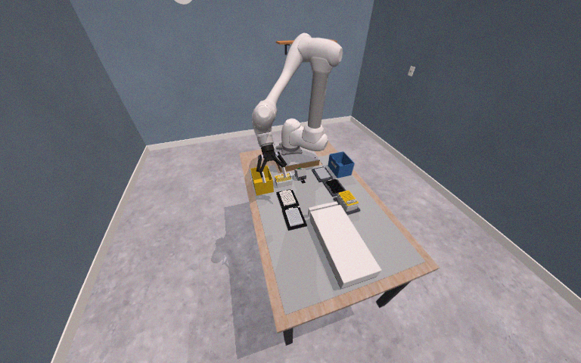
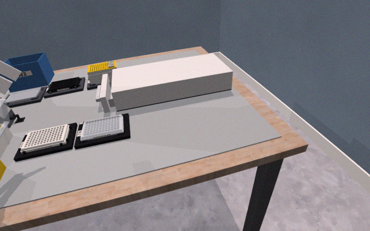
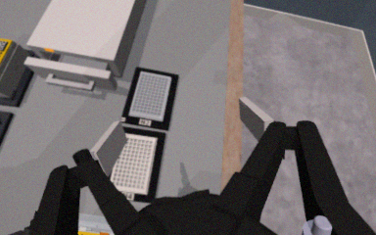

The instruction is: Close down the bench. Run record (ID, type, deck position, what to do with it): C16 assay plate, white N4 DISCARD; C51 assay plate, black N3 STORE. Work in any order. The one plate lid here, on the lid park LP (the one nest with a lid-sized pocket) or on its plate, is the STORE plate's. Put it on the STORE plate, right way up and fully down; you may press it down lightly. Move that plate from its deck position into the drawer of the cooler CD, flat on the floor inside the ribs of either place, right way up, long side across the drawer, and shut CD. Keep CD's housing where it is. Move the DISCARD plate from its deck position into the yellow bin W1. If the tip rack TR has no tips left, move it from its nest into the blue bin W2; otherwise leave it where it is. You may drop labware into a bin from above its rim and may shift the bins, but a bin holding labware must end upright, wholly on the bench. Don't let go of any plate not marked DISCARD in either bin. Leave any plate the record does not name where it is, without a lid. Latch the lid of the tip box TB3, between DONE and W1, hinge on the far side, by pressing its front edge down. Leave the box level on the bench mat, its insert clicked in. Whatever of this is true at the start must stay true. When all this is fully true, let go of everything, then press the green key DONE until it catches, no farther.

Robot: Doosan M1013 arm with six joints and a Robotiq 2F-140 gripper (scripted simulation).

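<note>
My gripper [image 1: 270, 169] is open and empty, high above the far left of the bench, over the yellow bin [image 1: 261, 181] and the tip box [image 1: 283, 178]. In the wrist view the fingers spread wide, with nothing between them. A white plate [image 2: 45, 137] sits on a black nest and also shows below the fingers in the wrist view [image 3: 136, 162]. The black plate [image 2: 65, 83] sits on its nest at the far side. A grey lid [image 2: 26, 96] lies on the nest to its left. The white cooler [image 2: 166, 78] has its drawer front [image 2: 102, 91] standing slightly out.
A paler grey plate [image 2: 102, 127] sits on the nest beside the white plate. The yellow-topped tip rack [image 2: 101, 67], with a pale patch at one end, stands behind the cooler's drawer end. The blue bin [image 2: 31, 70] is at the far corner. The green key [image 1: 301, 172] is right of the tip box.
</note>
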